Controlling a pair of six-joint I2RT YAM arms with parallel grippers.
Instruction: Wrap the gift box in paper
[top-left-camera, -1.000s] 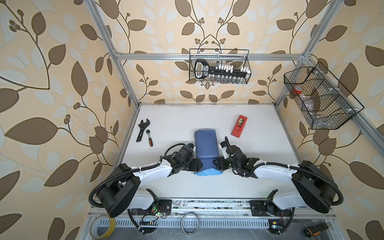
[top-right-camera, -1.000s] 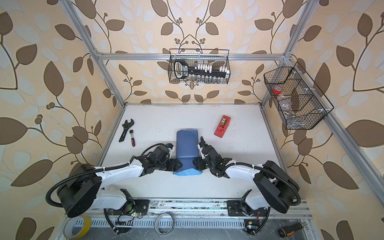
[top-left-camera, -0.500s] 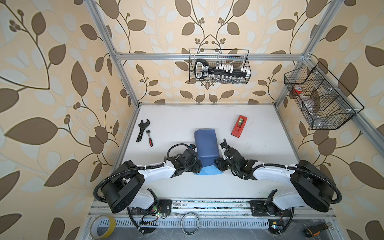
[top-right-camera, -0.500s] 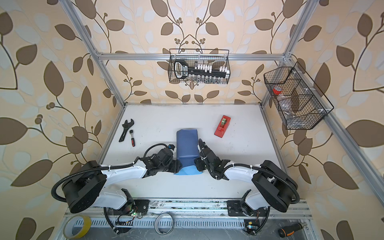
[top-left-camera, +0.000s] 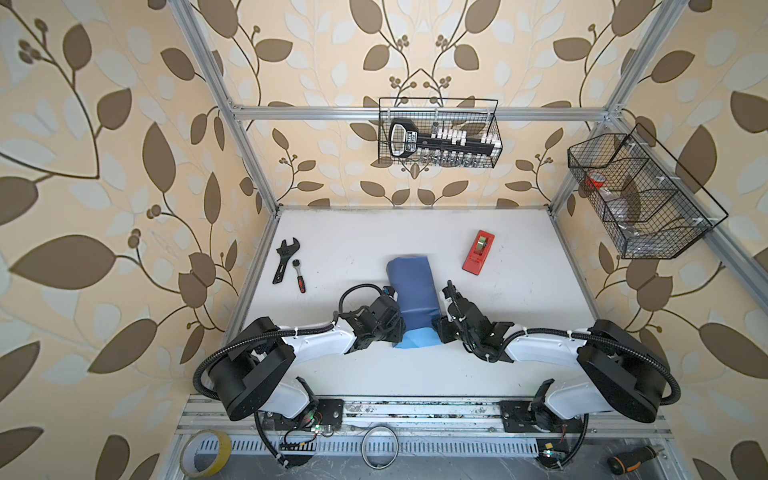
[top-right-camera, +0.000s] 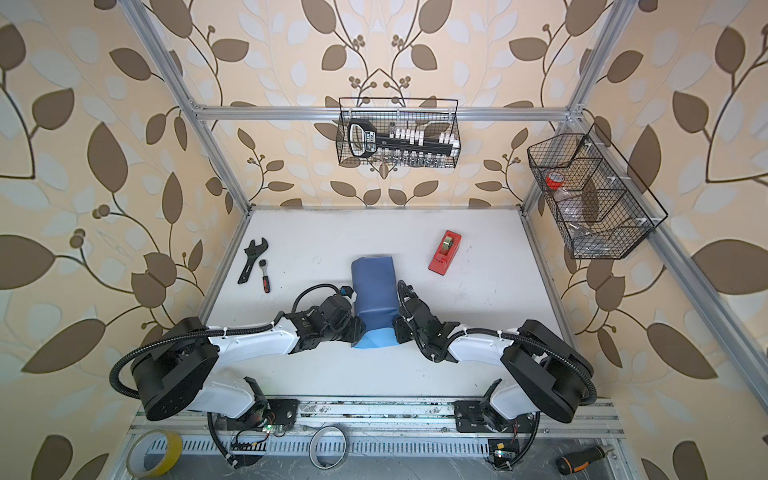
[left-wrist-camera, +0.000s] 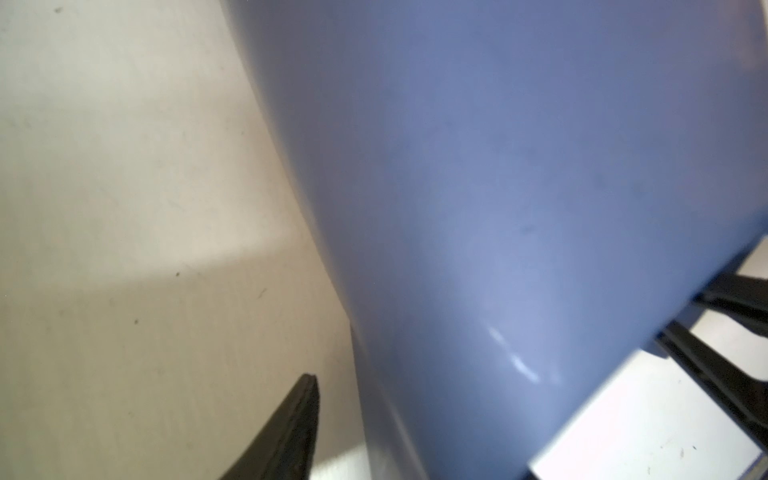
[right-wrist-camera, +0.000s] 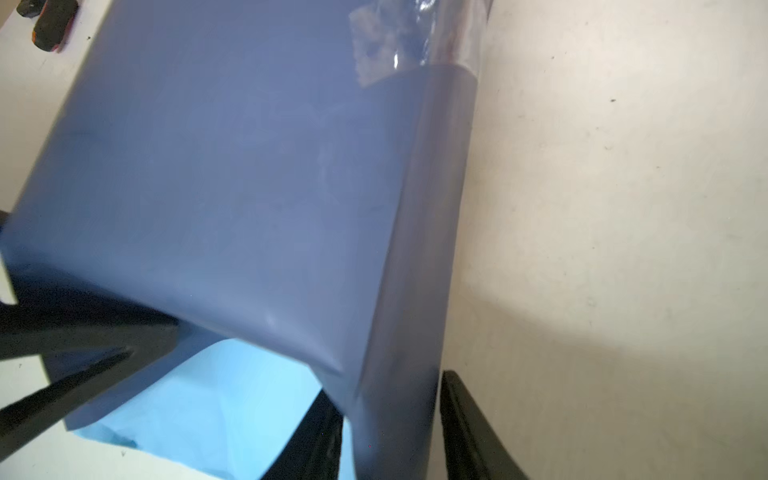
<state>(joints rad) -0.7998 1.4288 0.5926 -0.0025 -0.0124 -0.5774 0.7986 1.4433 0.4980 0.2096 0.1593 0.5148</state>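
Observation:
The paper lies folded into a slate-blue tube in the middle of the table, and the gift box is hidden inside it. Its light-blue inner face shows at the near open end. My left gripper is at the tube's near left corner. In the left wrist view one finger stands a little clear of the paper, and the other finger is hidden behind it. My right gripper straddles the near right side wall, one finger inside and one outside, with the jaws still apart.
A red tape dispenser lies at the back right of the tube. A wrench and a small ratchet lie at the back left. Wire baskets hang on the back wall and the right frame. A yellow tape roll sits by the front rail.
The left gripper has moved inward at the near end of the paper tube and the right one slightly outward, and their jaws have narrowed around its side walls. The paper has hardly shifted.

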